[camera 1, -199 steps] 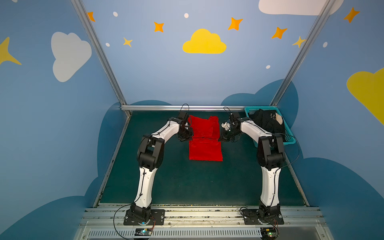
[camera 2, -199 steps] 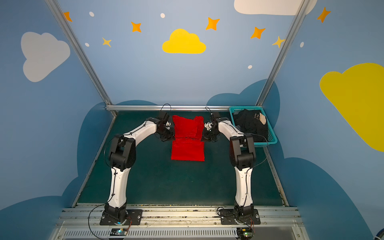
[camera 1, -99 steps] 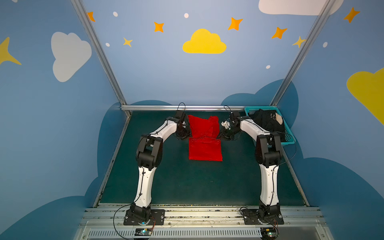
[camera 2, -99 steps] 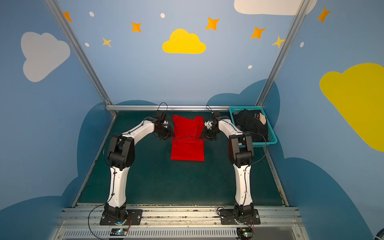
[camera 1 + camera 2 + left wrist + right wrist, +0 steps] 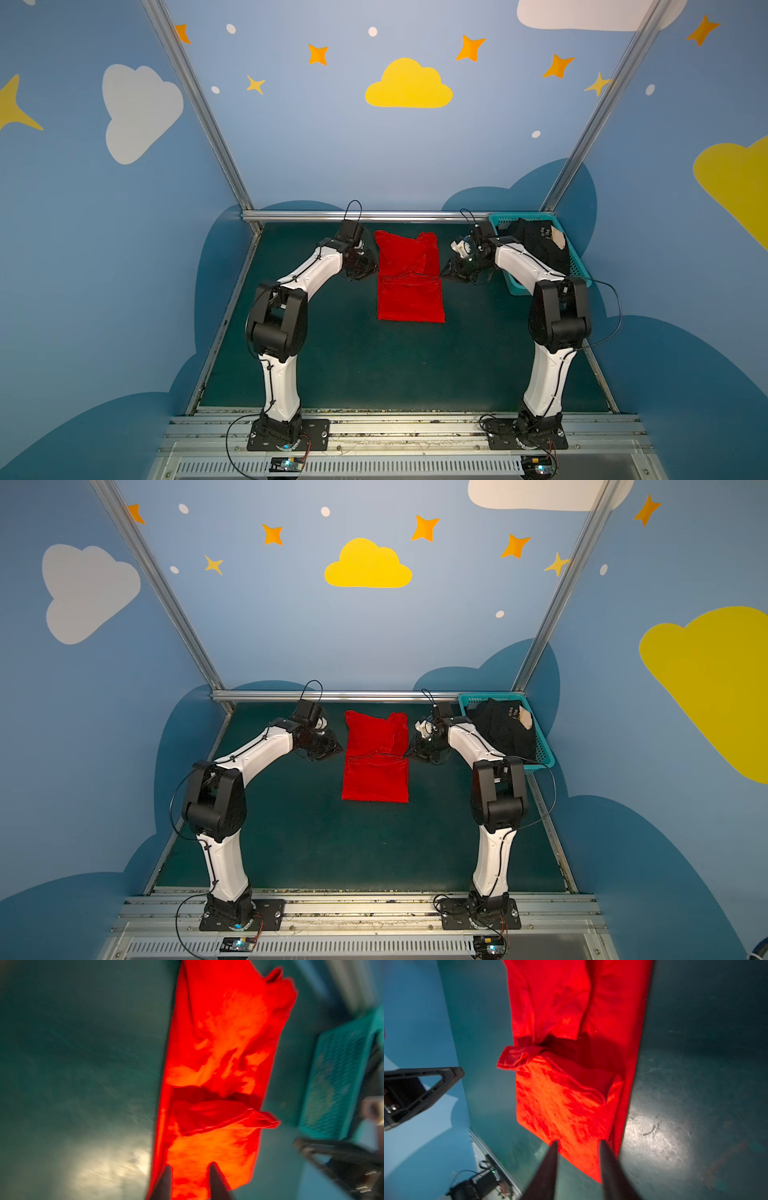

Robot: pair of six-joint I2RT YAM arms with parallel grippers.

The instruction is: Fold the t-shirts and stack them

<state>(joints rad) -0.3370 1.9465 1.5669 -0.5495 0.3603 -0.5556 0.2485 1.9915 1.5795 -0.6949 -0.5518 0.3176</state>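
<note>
In both top views the pale words on the black t-shirts are too small to read. The right arm hides part of the basket. The left wrist view is blurry, and the red t-shirt runs off its edge.

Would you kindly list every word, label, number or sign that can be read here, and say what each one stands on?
Pale lettering on the black t-shirt in the teal basket: too small to read in both top views.
Red t-shirt: no text visible.
Nothing else legible.
</note>
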